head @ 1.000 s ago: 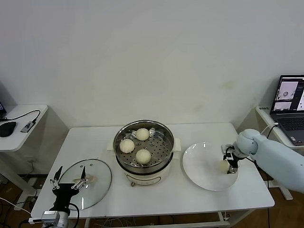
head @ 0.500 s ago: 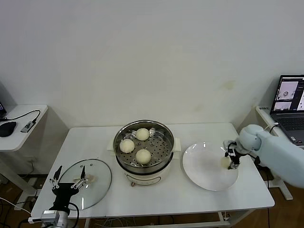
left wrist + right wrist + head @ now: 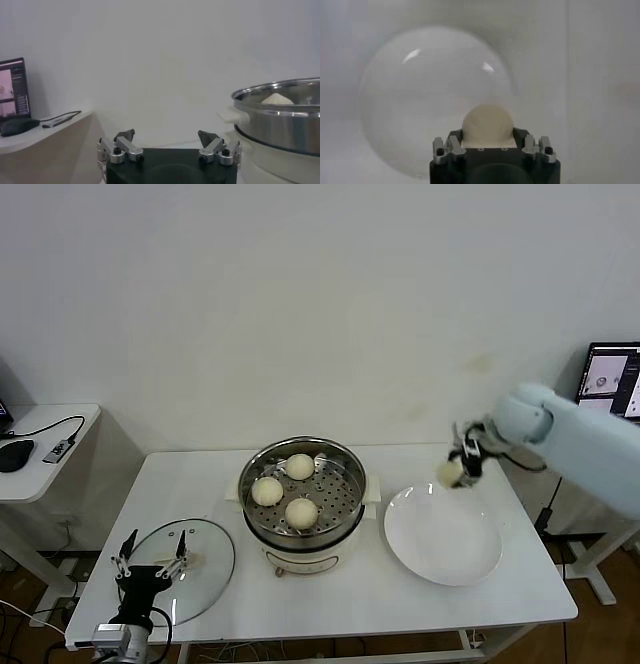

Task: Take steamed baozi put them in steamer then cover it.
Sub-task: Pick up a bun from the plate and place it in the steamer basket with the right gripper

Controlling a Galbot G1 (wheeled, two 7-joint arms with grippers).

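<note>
Right gripper [image 3: 458,467] clamped on the fourth baozi [image 3: 450,473], raised above the far edge of the white plate [image 3: 443,559]. Steamer [image 3: 303,496] toward the robot's left of the jaws, three buns inside (free tray space nearest the plate side). Left gripper [image 3: 150,562] fully spread, empty, parked over the cover [image 3: 181,569].

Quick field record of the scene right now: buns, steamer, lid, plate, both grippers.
buns in steamer: three
fourth bun: in right gripper, above the plate's far edge
plate: right of steamer, nothing on it
lid: flat on table, left of steamer
left gripper: open, hovering by the lid
</note>
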